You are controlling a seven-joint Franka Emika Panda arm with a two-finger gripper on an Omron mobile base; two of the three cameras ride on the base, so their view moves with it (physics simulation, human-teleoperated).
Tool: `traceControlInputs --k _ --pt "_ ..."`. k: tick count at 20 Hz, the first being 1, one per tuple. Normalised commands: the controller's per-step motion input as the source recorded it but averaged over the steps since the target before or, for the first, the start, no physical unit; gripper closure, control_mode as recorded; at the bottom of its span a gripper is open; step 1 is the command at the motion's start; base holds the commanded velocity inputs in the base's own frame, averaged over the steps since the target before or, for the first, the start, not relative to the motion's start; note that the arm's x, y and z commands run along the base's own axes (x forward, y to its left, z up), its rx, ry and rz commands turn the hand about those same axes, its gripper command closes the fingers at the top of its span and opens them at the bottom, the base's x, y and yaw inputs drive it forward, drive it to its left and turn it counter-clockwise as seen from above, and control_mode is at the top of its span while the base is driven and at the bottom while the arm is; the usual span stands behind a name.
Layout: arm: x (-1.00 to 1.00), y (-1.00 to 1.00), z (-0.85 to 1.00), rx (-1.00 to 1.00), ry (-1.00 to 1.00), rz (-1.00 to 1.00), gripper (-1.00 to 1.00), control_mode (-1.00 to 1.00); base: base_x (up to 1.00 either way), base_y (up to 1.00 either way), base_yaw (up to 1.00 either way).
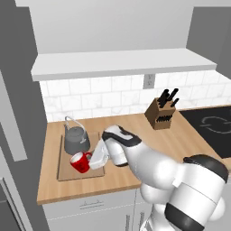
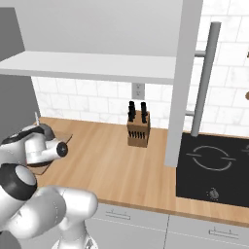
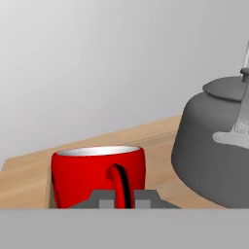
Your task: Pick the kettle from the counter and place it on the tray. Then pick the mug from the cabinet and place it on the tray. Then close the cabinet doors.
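The gripper [image 1: 91, 159] is pinched shut on the handle of the red mug [image 1: 80, 162], its two fingertips [image 3: 101, 200] pressed against either side of the handle loop in the hand view. The mug is held tilted over the tray [image 1: 64, 170], at its front part, with the dark grey kettle [image 1: 76, 138] just behind it on the same tray. The tray lies at the left end of the wooden counter [image 1: 180, 140], well apart from the knife block [image 1: 161, 113].
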Motion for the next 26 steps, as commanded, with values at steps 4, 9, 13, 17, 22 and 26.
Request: traceControlInputs --k 4,9,13,17,22,26 --pt "0.22 -0.01 -0.16 0.0 0.0 0.02 1.0 -1.0 0.0 0.0 0.0" --pt "0.15 0.08 -0.16 0.0 -0.03 0.04 1.0 -1.0 0.0 0.0 0.0" --pt "0.07 0.38 -0.13 0.04 -0.07 0.03 1.0 -1.0 0.0 0.0 0.0" --pt "0.08 0.21 -0.11 0.05 -0.08 0.02 1.0 -1.0 0.0 0.0 0.0" --pt "0.01 -0.1 -0.19 0.01 -0.05 0.02 1.0 -1.0 0.0 0.0 0.0" --pt "-0.03 -0.3 -0.25 0.0 0.0 0.02 1.0 -1.0 0.0 0.0 0.0"
